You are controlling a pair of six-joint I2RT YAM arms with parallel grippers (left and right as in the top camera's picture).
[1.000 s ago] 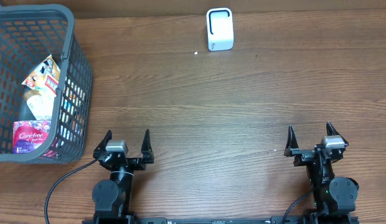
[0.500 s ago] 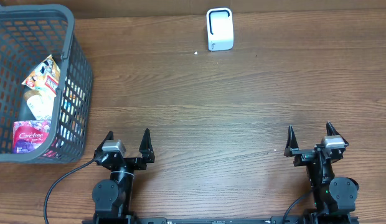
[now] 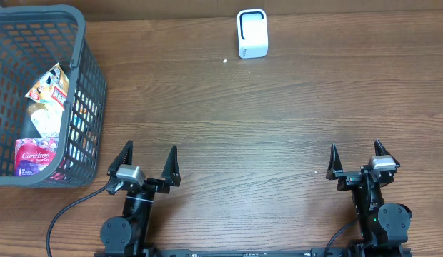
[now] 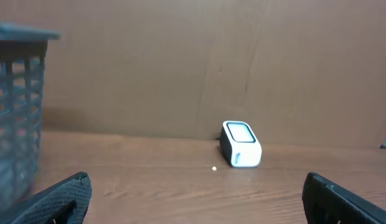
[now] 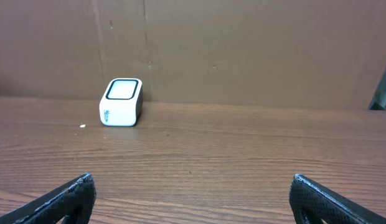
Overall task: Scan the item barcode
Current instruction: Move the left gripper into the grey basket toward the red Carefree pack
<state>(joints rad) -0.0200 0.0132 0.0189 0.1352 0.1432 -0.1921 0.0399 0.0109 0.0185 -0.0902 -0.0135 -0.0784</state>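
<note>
Grippers: your left gripper [image 3: 151, 148] and right gripper [image 3: 355, 145] both stand wide apart, empty, over the table [image 3: 279, 107].
Packets [image 3: 36, 155]: in the basket [image 3: 84, 53], near your left gripper.
Scanner [image 3: 251, 33]: upright, far edge.

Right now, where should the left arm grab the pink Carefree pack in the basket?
Probably from straight above, left gripper pinching the pink Carefree pack across one edge: it sits in a corner of the basket, whose walls block any sideways approach.
</note>
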